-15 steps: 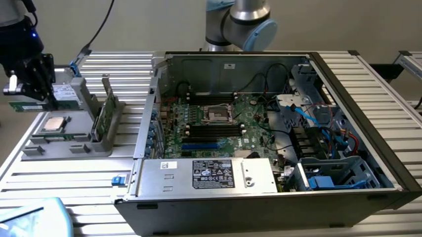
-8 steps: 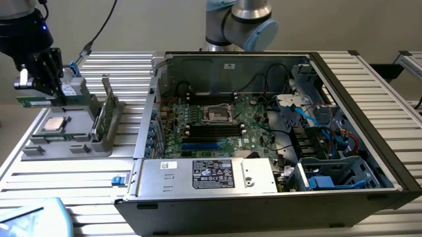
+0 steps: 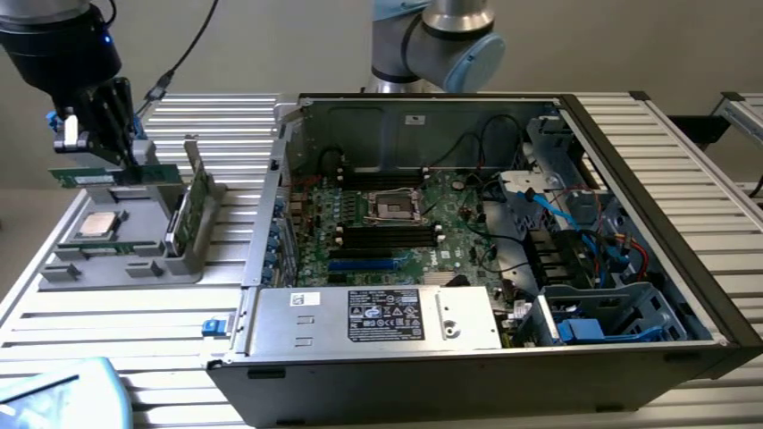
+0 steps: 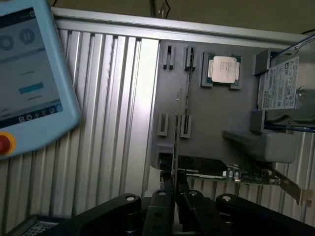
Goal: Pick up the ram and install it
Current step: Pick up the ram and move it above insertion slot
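Hardly a word or number can be read. In the exterior view, the black label (image 3: 385, 315) on the power supply (image 3: 465, 320), lower middle of the frame, carries white print too small to make out. So does the pale sticker on the ram (image 3: 107, 177), upper left. In the wrist view, the pendant screen (image 4: 27, 59) shows a round two-bar pause sign. The white label (image 4: 279, 86) on the hard drive (image 4: 306, 101) is illegible.

Soft, even light fills the exterior view, and the ribbed table (image 3: 131, 317) glares pale. The wrist view is dimmer, with a sheen beside the dark, edge-on ram (image 4: 175, 142).
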Robot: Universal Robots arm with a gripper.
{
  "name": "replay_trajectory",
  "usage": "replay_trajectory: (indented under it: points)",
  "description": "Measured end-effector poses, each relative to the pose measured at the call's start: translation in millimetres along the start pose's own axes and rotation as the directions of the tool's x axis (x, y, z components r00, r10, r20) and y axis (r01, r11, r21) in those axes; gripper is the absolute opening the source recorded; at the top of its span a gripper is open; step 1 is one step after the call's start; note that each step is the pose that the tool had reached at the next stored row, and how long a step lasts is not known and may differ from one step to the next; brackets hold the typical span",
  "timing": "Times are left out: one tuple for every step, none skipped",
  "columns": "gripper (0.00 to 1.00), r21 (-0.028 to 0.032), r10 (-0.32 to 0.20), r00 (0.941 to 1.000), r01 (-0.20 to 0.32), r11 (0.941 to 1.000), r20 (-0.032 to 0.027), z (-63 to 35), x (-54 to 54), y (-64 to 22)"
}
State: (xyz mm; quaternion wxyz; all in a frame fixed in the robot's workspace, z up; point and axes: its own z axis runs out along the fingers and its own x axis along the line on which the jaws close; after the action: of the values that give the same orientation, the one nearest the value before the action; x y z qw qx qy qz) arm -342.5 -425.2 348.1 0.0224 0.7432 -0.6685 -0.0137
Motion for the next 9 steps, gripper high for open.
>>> replay_trajectory:
  points:
    - [0.14, 0.0000, -0.002, 1.0000, 0.002, 1.0000, 0.0007, -1.5, 0.4, -3.5]
    - [0.14, -0.0002, -0.003, 1.0000, 0.003, 1.0000, 0.0010, -3.0, 0.8, -7.2]
    - [0.14, -0.0005, -0.004, 1.0000, 0.004, 1.0000, 0.0012, -4.5, 1.2, -10.9]
    - [0.14, -0.0007, -0.005, 1.0000, 0.005, 1.0000, 0.0013, -6.0, 1.7, -14.8]
    - [0.14, -0.0010, -0.006, 1.0000, 0.006, 1.0000, 0.0014, -7.4, 2.2, -18.6]
    - [0.14, -0.0015, -0.007, 1.0000, 0.007, 1.0000, 0.0014, -9.0, 2.7, -22.7]
    - [0.14, -0.0020, -0.007, 1.0000, 0.007, 1.0000, 0.0014, -10.6, 3.2, -26.6]
    - [0.14, -0.0025, -0.007, 1.0000, 0.007, 1.0000, 0.0016, -12.3, 3.8, -30.5]
    - [0.14, -0.0032, -0.008, 1.0000, 0.008, 1.0000, 0.0016, -14.1, 4.4, -34.3]
